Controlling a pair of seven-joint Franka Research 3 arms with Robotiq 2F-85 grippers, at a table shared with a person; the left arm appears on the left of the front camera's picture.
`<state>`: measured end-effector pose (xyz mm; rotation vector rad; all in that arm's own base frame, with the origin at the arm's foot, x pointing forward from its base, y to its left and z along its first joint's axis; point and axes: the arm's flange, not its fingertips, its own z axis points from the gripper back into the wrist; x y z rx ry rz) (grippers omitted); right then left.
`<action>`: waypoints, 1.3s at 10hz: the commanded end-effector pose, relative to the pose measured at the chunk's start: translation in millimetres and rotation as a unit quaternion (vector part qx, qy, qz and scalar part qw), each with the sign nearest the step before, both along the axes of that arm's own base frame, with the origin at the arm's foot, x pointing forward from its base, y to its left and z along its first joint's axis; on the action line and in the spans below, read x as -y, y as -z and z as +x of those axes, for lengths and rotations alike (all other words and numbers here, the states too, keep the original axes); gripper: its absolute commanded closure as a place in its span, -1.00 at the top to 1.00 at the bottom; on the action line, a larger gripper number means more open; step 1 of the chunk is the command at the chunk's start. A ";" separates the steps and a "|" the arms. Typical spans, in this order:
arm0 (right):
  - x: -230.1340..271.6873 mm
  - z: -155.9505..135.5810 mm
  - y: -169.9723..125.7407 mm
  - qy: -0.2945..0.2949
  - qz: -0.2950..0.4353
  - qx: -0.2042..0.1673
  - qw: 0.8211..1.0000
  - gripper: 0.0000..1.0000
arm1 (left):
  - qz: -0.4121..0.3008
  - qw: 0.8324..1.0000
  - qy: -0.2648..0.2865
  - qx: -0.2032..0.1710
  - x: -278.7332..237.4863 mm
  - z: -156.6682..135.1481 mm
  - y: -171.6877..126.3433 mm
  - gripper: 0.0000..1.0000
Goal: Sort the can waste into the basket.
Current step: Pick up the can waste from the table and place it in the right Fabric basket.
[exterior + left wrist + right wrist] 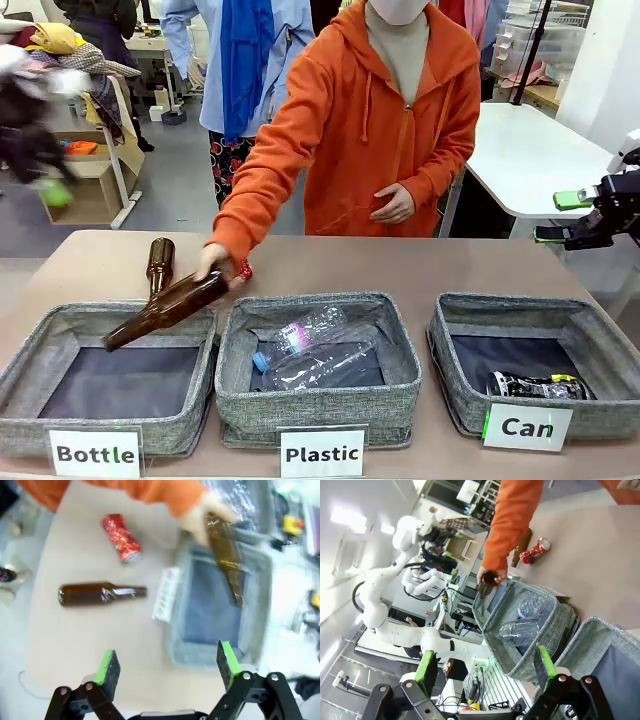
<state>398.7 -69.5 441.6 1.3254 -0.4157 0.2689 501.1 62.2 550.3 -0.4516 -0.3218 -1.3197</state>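
Red crushed can (121, 538) lies well beyond the wide-spread left hand (166, 651).

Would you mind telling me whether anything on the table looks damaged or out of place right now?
Yes: the red can is crushed and lies on the table, outside the Can basket, where the dark can already lies. A brown bottle also lies loose on the table.

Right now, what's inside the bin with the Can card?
One dark can with green and white print lies on its side in the basket, near the front wall. That wall and the white card hide the floor's nearest strip.
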 end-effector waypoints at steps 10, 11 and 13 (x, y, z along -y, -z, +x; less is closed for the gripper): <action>2.7 -2.7 -1.7 -0.009 -0.002 0.010 1.000 1.00 | -0.271 0.962 -0.026 0.024 -169.3 -129.8 71.7 1.00; 2.7 -2.7 -1.7 -0.009 -0.002 0.010 1.000 1.00 | -0.245 0.969 -0.040 0.020 -142.1 -114.9 54.5 1.00; 2.7 -2.7 -1.7 -0.009 -0.002 0.010 1.000 1.00 | -0.149 0.988 -0.026 0.013 -58.8 -74.5 23.0 1.00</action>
